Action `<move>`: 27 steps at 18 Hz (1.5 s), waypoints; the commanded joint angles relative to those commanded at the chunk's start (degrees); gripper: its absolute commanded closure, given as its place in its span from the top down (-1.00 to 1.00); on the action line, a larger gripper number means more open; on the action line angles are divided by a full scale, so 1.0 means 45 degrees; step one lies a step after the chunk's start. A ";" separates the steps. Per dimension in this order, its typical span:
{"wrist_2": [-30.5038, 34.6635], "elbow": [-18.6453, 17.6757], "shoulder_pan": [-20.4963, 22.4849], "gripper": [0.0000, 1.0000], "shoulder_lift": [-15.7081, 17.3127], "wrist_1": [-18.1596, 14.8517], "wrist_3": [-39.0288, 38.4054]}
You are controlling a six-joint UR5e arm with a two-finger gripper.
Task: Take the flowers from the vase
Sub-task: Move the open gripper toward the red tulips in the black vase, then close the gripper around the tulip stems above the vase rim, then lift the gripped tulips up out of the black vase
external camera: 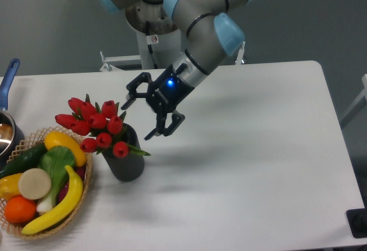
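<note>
The flowers [96, 124], a tight bunch of red tulip buds with green leaves, stand in the vase [125, 160], a short dark ribbed cylinder at the left of the white table. My gripper [138, 119] hovers open just right of the flower heads, above the vase's right side. Its fingers are spread wide with nothing between them. One fingertip [124, 105] sits close to the upper buds and the other [151, 136] points down toward the table.
A wicker basket [80, 208] of fruit and vegetables sits left of the vase, nearly touching it. A blue-handled pot [8, 82] pokes in at the left edge. The robot base [155, 30] stands behind the table [258, 176].
</note>
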 joint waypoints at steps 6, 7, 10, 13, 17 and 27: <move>-0.0530 -0.0156 -0.0469 1.00 -0.0899 0.1738 -0.0019; -0.0569 -0.0176 -0.0488 1.00 -0.0939 0.1758 0.0000; -0.0686 -0.0293 -0.0664 1.00 -0.1037 0.1759 0.0000; -0.0881 -0.0313 -0.0684 0.99 -0.1017 0.1817 0.0078; -0.0823 -0.0507 -0.0704 0.15 -0.0881 0.1934 0.0078; -0.0882 -0.0898 -0.0684 -0.95 0.0036 0.1856 -0.0214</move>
